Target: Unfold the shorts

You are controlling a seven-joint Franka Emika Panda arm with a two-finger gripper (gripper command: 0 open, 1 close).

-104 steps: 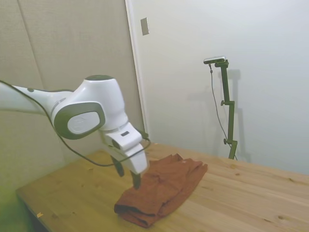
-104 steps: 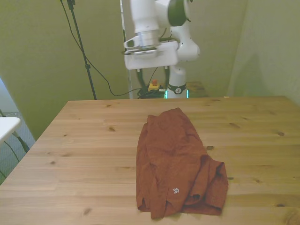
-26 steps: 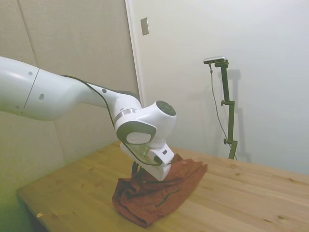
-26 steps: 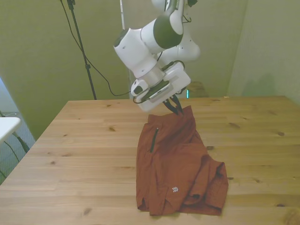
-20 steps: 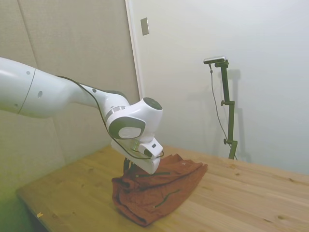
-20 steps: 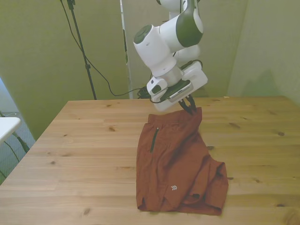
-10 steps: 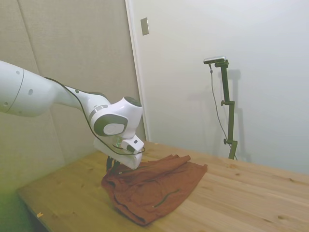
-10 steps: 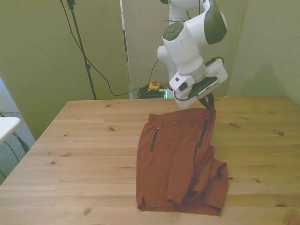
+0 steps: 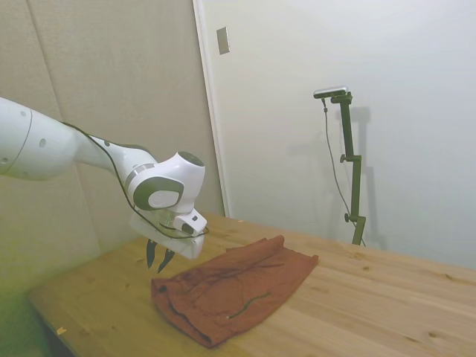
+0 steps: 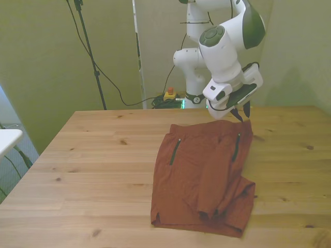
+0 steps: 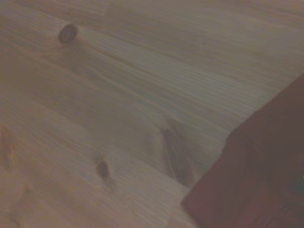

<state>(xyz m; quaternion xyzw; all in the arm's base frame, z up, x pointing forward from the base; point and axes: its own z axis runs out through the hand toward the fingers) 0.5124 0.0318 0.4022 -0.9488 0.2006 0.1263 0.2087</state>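
So the shorts (image 10: 204,173) are lying on the wooden tabletop (image 10: 93,175), spread out wider at the waistband end and still bunched up at the leg end. In the front view the waistband runs across the 12 o'clock side of the cloth, with two dark pocket zips showing, and the wrinkly, doubled-over bit sits down around 5 o'clock near the tabletop's near edge. The rest of the fabric looks fairly flat.

The gripper (image 10: 241,112) hangs just above the waistband corner at about 1 o'clock of the shorts in the front view. In the side view the gripper (image 9: 158,257) is clearly off the cloth, its two dark fingers spread a bit with nothing between them, hovering just past the shorts' (image 9: 230,290) nearest corner.

The wrist view is pretty blurry, but you can make out one corner of the shorts (image 11: 256,175) against the bare wood grain of the tabletop (image 11: 118,95), knots and all.
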